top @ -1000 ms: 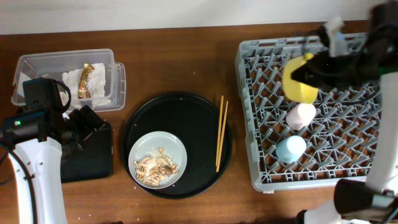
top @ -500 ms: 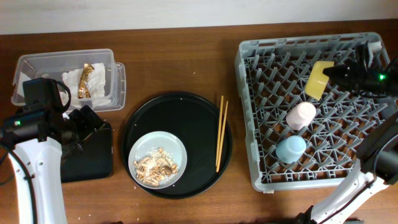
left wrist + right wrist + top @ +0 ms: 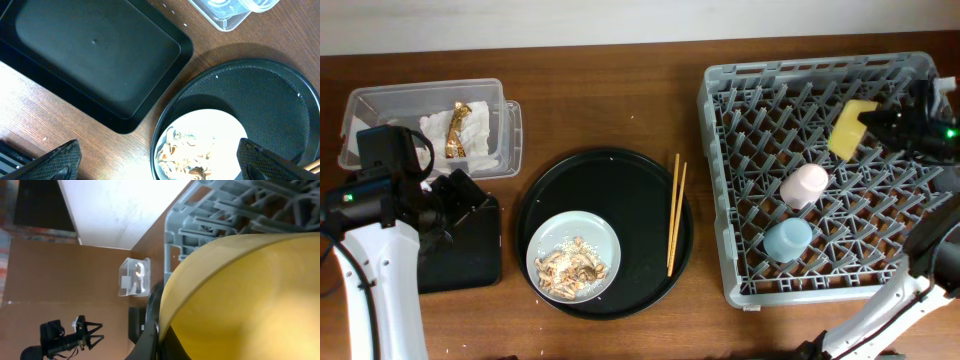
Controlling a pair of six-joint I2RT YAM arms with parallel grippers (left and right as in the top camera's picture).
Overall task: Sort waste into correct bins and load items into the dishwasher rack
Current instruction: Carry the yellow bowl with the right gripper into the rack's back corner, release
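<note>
Step in hand: seating the yellow plastic bowl [image 3: 850,130] in the large square grey plastic dishwasher rack [image 3: 715,200].

- Right end effector [image 3: 882,120]: clenched on the bowl's rim. The bowl stands tilted on edge in the rack's back right quarter. In the right wrist view its yellow inside fills the lower right of the frame.
- Left end effector [image 3: 460,198]: released, jaws wide. It hangs well left of the rack over the shallow black rectangular tray [image 3: 90,55], with no part in this step.
- The small pink cup [image 3: 804,185] and small blue cup [image 3: 787,238] sit upended near the rack's middle, and the bowl is apart from both.
- Contact unclear: from overhead I cannot tell whether the bowl's lower edge rests on the pegs or hangs just above them.

To do it well (judgement):
1. Keep the tilt and lower the bowl so its rim slips between two peg rows, not onto the tips.
2. Hold it away from the pink cup.
3. Let go only once the pegs carry the bowl.
4. Draw back along the rim's line so a finger does not drag the bowl over.

Not yet done: the grey round plate [image 3: 573,256] of tan flaky food scraps [image 3: 570,268] and the thin wooden chopsticks [image 3: 674,215] lie on the large round black tray [image 3: 640,180], left of the rack.
</note>
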